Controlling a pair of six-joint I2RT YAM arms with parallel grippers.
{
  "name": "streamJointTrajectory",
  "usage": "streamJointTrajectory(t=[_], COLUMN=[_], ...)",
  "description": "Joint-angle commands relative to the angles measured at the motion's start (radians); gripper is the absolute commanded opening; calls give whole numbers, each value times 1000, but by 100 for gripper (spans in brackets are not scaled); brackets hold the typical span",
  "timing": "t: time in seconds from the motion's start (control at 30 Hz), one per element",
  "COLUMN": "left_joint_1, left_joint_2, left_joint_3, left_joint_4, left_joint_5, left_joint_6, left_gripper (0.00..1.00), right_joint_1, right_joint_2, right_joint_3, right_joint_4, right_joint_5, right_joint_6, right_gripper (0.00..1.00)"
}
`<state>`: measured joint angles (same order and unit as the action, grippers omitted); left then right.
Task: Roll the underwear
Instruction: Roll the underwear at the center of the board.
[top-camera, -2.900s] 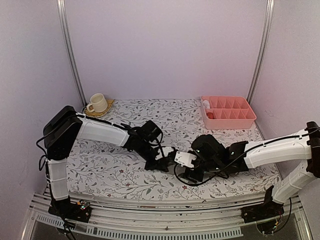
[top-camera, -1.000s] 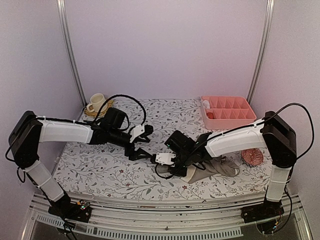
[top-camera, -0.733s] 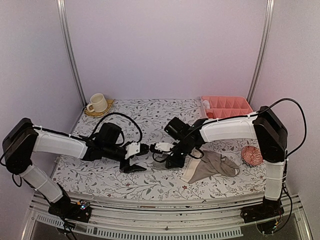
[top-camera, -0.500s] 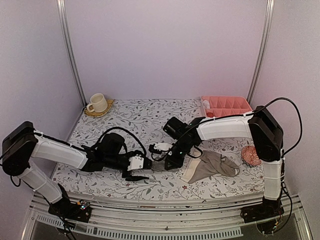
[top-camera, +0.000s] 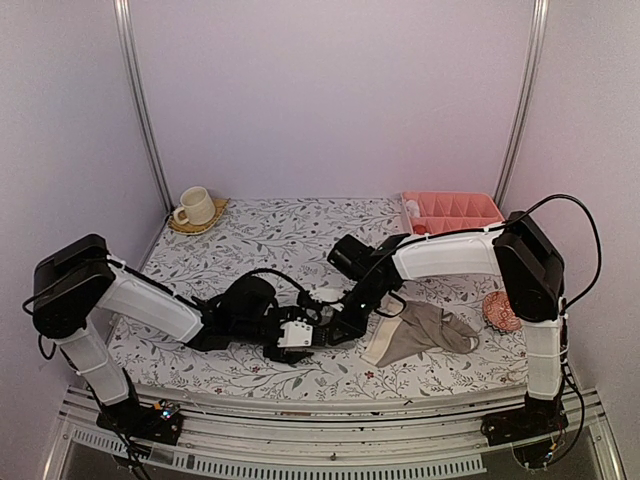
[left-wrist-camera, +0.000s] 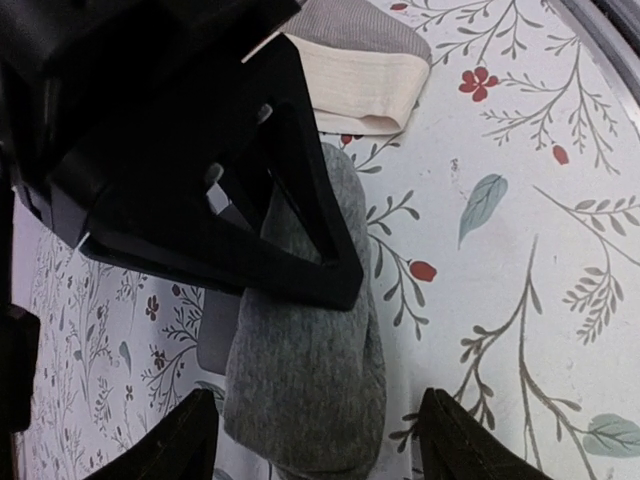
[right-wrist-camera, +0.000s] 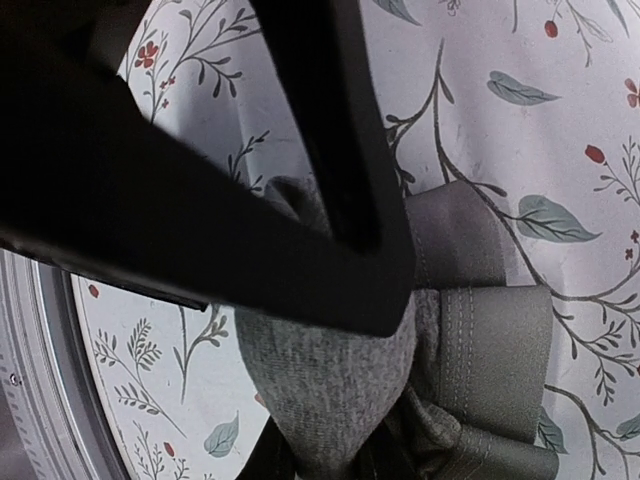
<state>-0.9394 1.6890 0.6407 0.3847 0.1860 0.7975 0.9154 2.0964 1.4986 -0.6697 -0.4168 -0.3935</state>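
Observation:
The grey underwear (left-wrist-camera: 305, 380) lies as a tight roll on the flowered table near its middle. My right gripper (right-wrist-camera: 335, 400) is shut on one end of this roll (right-wrist-camera: 320, 385), with grey edged cloth (right-wrist-camera: 490, 330) bunched beside it. My left gripper (left-wrist-camera: 322, 450) is open, one fingertip (left-wrist-camera: 190, 440) on each side of the roll and clear of it. Seen from above, both grippers (top-camera: 308, 335) (top-camera: 338, 322) meet over the roll and hide most of it. The taupe underwear (top-camera: 420, 333) lies flat to the right, its cream waistband (left-wrist-camera: 360, 80) just beyond the roll.
A pink woven coaster (top-camera: 503, 312) rests by the right arm's upright link. A pink divided tray (top-camera: 455, 212) stands at the back right. A cream cup (top-camera: 195, 207) sits on a coaster at the back left. The right arm's cable loops above the table.
My left arm has swung down from the back left to the front and reached right, bringing its jaws around the roll while narrowing a little. The right gripper has kept its hold near the middle.

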Motion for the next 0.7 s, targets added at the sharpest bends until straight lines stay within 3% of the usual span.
streamJointTrajectory(t=[0.0,0.17,0.3,0.4,0.5,0.57,0.67], left_joint_1=[-31,-42,-44,-47,-48,-46,-43], left_joint_2=[37,58,62,69,87,105,124], left_joint_3=[31,43,42,55,84,112,143], left_joint_4=[45,39,31,6,-39,-91,-180], left_joint_5=[-64,-79,-62,-45,-39,-30,-8], left_joint_6=[7,5,0,-11,-28,-43,-64], left_gripper=[69,59,43,39,23,1,0], right_joint_1=[3,1,-1,-2,-2,-3,-2], right_joint_2=[43,42,47,51,54,52,39], right_joint_3=[3,5,11,16,21,19,12], right_joint_4=[-50,-52,-54,-56,-58,-56,-47], right_joint_5=[-31,-29,-23,-17,-12,-4,9], right_joint_6=[-14,-13,-11,-8,-7,-6,-4], right_gripper=[11,11,11,12,12,16,22])
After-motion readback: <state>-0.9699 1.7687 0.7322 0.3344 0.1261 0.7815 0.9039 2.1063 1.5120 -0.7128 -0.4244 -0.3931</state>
